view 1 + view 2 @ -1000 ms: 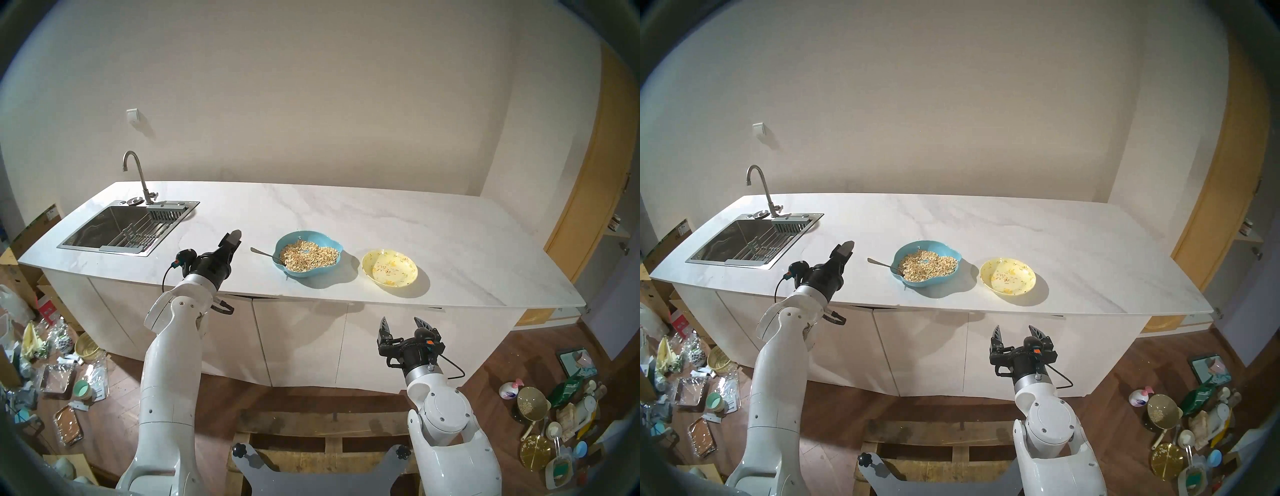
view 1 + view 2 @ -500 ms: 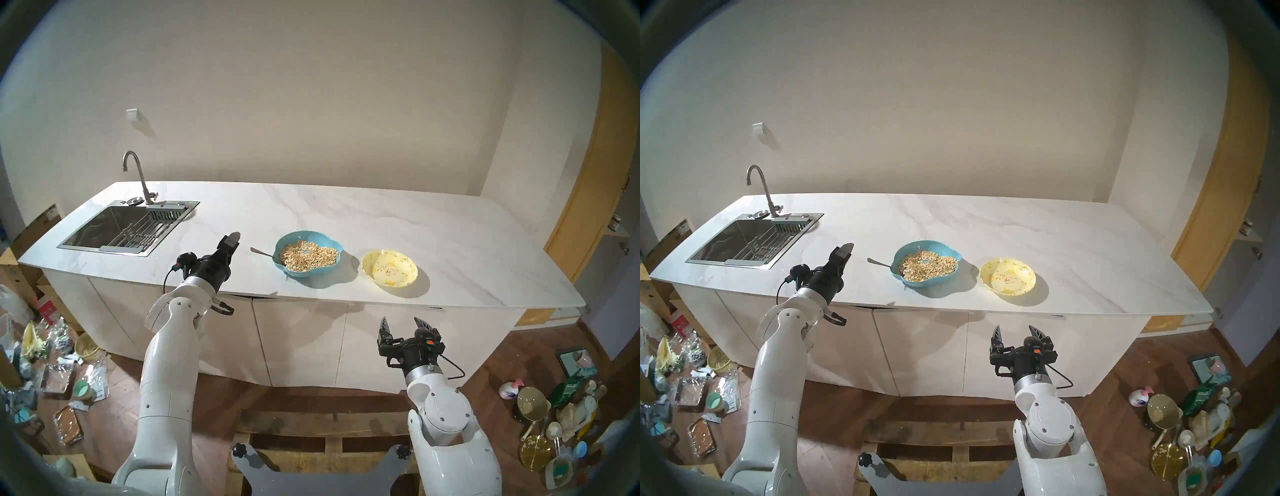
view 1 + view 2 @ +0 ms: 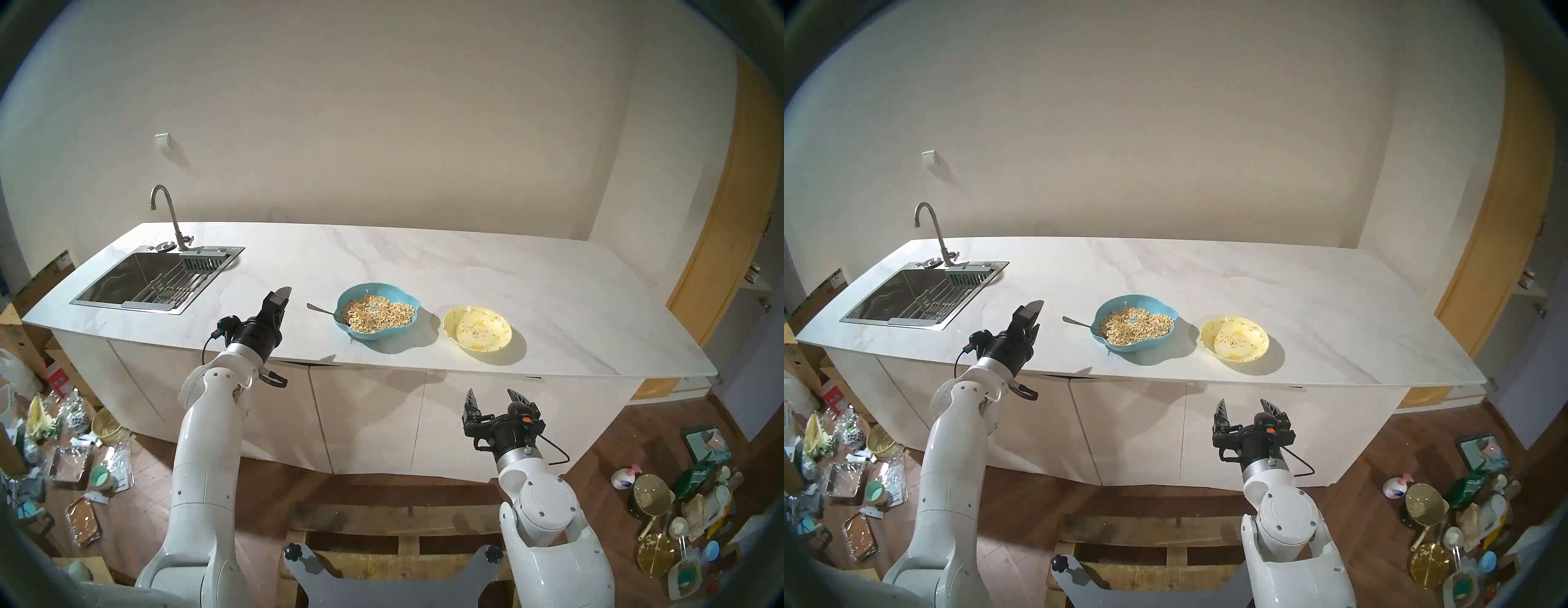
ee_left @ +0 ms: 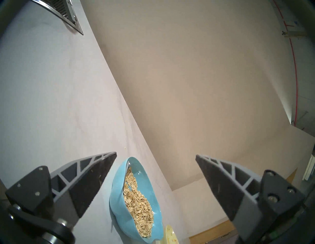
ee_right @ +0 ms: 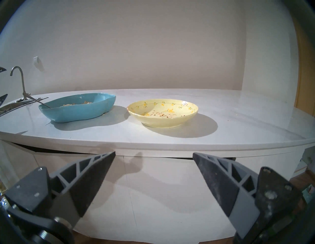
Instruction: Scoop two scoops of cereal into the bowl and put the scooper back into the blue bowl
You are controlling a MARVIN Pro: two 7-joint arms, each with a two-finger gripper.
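Below the worktop's front edge, the right gripper (image 3: 495, 397) hangs with its jaws apart, empty. Over the front edge toward the sink corner, the left gripper (image 4: 156, 157) also stands apart and empty, short of the scooper (image 3: 326, 311), a slim shiny spoon propped in the blue bowl (image 3: 401, 294). I judge scooping not yet begun; next comes pinching that thin handle. Flaky cereal (image 3: 377, 314) fills the scalloped dish; the bowl (image 3: 500, 339), shallow, glossy yellow, sits beside it, holding only crumbs.

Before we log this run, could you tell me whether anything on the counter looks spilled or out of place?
A few stray flakes lie on the counter right of the yellow dish; a cabinet door gapes below the counter edge.
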